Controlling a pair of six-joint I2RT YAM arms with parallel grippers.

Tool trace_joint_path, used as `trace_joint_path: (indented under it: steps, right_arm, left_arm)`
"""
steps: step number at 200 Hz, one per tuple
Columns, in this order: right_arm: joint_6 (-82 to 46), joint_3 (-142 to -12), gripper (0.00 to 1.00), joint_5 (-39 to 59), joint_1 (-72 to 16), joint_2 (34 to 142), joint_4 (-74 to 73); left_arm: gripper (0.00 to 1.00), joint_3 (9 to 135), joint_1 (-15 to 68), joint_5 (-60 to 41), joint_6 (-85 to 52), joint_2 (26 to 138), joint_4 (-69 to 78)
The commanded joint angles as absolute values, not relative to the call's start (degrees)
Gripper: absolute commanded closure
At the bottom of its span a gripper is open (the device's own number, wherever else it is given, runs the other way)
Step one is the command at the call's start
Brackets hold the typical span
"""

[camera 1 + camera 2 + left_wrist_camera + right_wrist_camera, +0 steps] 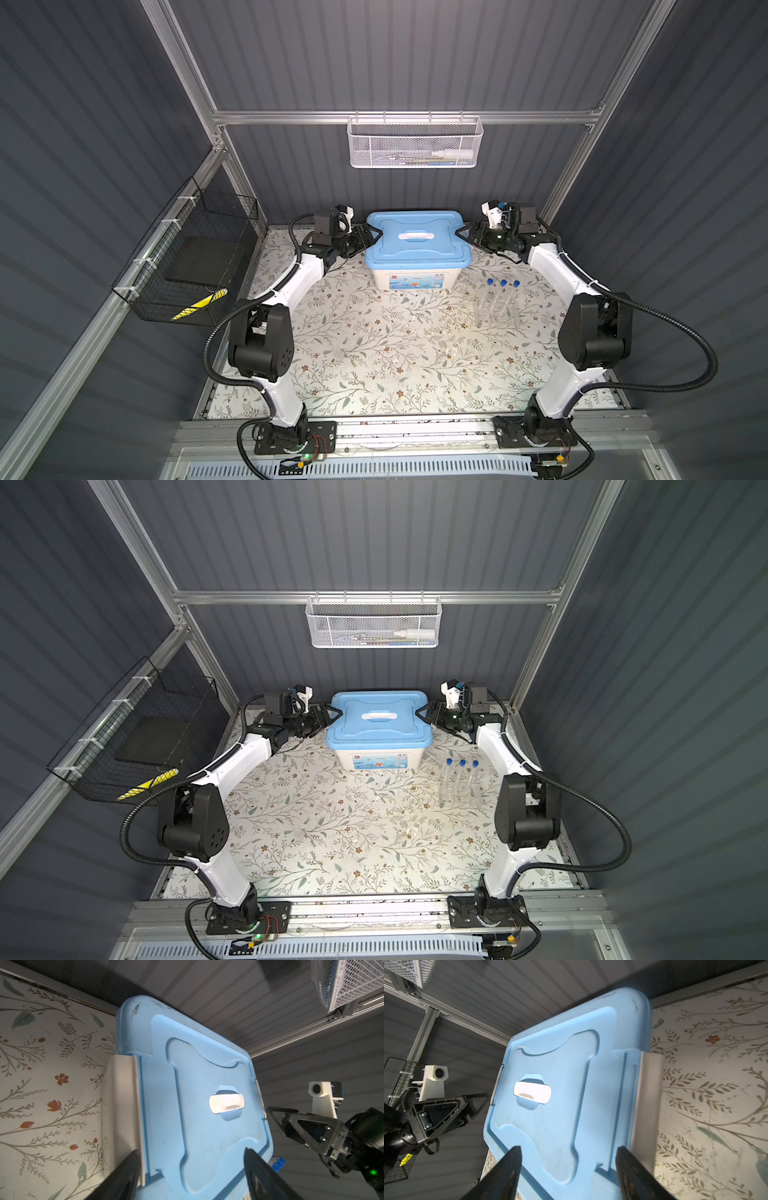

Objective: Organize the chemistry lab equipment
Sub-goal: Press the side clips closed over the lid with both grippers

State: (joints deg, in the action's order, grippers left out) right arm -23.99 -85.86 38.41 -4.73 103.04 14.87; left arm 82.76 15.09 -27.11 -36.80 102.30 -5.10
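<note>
**Item 1.** Desk (374, 374), flowered covering. Nothing could be made out on the near half. A clear dish or thin tweezers would be lost against the pattern.

**Item 2.** Tube rack (496, 319), clear, standing right of centre, near the right arm's elbow. Three test tubes (503, 297), blue-capped, stood upright in it, side by side. The mortar and pestle were not in view.

**Item 3.** Box (417, 278), cream, at the back of the desk, in the middle. The blue lid (415, 249) was seated on it, with a white handle on top and a cream latch (122, 1105) at each short end.
- **Hazards, as judged:**
  - If only one latch let go, the lid would likely tip and drag the box along.
  - A tool closing on the lid rim instead of the latch might slip off.
  - The rack and tubes are tall and light, so a shoved box or a swinging right elbow could topple them.
- **Left tool** (191, 1150): jaws well apart at the lid's left end, one finger at the latch and the other over the lid top. It held nothing, and contact could not be told.
- **Right tool** (569, 1147): likewise at the right end, jaws apart astride the latch and lid edge, nothing gripped.

**Item 4.** Mesh basket (415, 143), white, hung on the back rail above the box, with a white bottle lying inside. Wire basket (195, 266), black, was on the left wall.
</note>
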Motion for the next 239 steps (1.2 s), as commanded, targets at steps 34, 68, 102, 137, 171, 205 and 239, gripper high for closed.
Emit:
trace_joint_path:
  steps: [34,68,102,137,171,205,239]
  right_arm:
    - [-23.92,-88.07,0.27,39.26,-5.63,105.17,16.05]
    - [-23.22,-87.54,0.27,38.28,-5.63,104.58,16.43]
    - [-22.94,-88.15,0.26,37.88,-5.66,104.13,16.71]
    - [-22.11,-87.56,0.24,35.97,-5.37,102.17,16.87]
    - [-21.93,-85.97,0.22,33.44,-4.21,100.06,16.32]
    - [-21.78,-86.56,0.22,33.23,-3.52,101.27,17.7]
    - [-22.28,-85.51,0.2,33.39,-3.21,101.24,16.65]
  left_arm:
    - [0.21,84.83,16.43,-28.83,-36.76,104.48,-5.36]
    - [0.22,84.82,16.52,-28.86,-36.9,104.68,-5.36]
    - [0.22,85.25,16.87,-28.75,-36.67,105.02,-5.35]
    - [0.22,85.35,16.88,-28.6,-36.48,105.03,-5.62]
    - [0.22,85.52,16.88,-28.65,-36.55,105.28,-5.79]
    - [0.23,85.61,16.88,-28.39,-36.39,105.38,-5.88]
    - [0.23,85.61,16.88,-28.32,-36.3,105.21,-6.06]
